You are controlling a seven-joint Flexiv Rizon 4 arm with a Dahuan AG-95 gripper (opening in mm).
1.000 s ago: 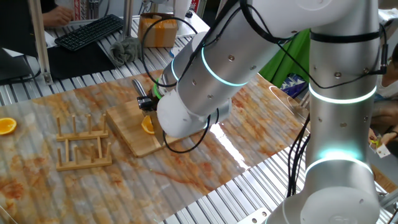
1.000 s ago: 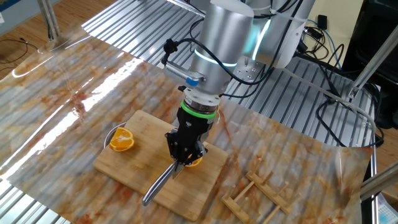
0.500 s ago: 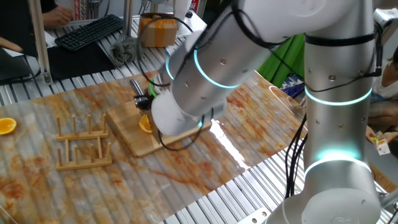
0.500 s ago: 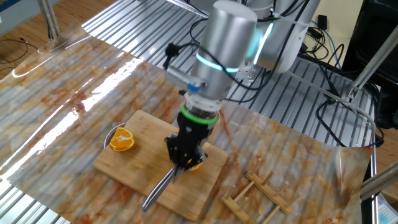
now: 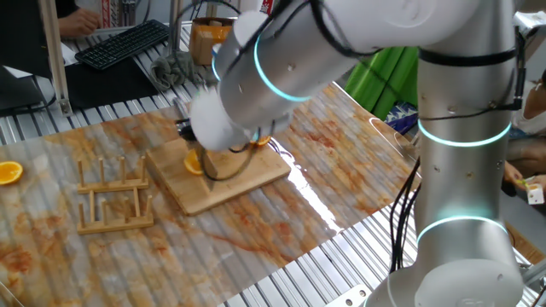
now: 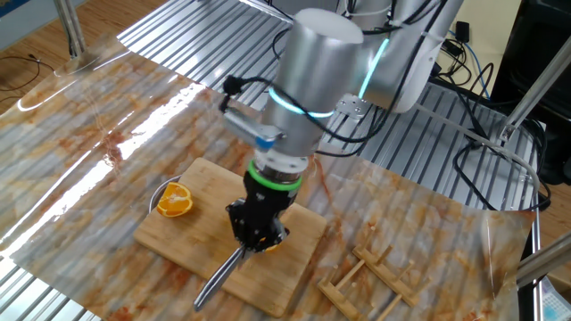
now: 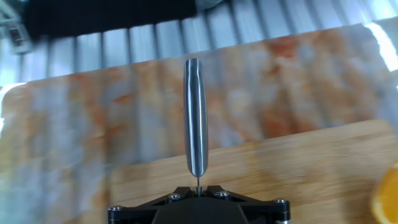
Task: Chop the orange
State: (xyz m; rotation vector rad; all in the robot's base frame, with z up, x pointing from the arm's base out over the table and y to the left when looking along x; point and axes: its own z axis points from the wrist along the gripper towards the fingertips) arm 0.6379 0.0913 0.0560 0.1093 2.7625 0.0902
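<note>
In the other fixed view my gripper [image 6: 257, 235] is low over the wooden board [image 6: 192, 234], shut on a knife. The knife's steel handle [image 6: 217, 281] sticks out toward the board's near edge. The orange [image 6: 276, 239] shows as a small bright sliver right under the fingers, mostly hidden by them. In one fixed view the orange [image 5: 194, 163] lies on the board [image 5: 230, 183] just below the arm, and the gripper is hidden behind the arm. In the hand view the knife handle [image 7: 195, 118] runs straight out from my gripper [image 7: 198, 185].
A rounder orange half [image 6: 174, 201] sits on the board's left part. Another orange half [image 5: 9, 172] lies far left on the mat. A wooden rack [image 5: 114, 198] stands beside the board. Orange flesh [image 7: 387, 194] shows at the hand view's right edge.
The arm has swung and tilted. The gripper with the knife has moved slightly down and toward the board's near edge, covering more of the orange.
</note>
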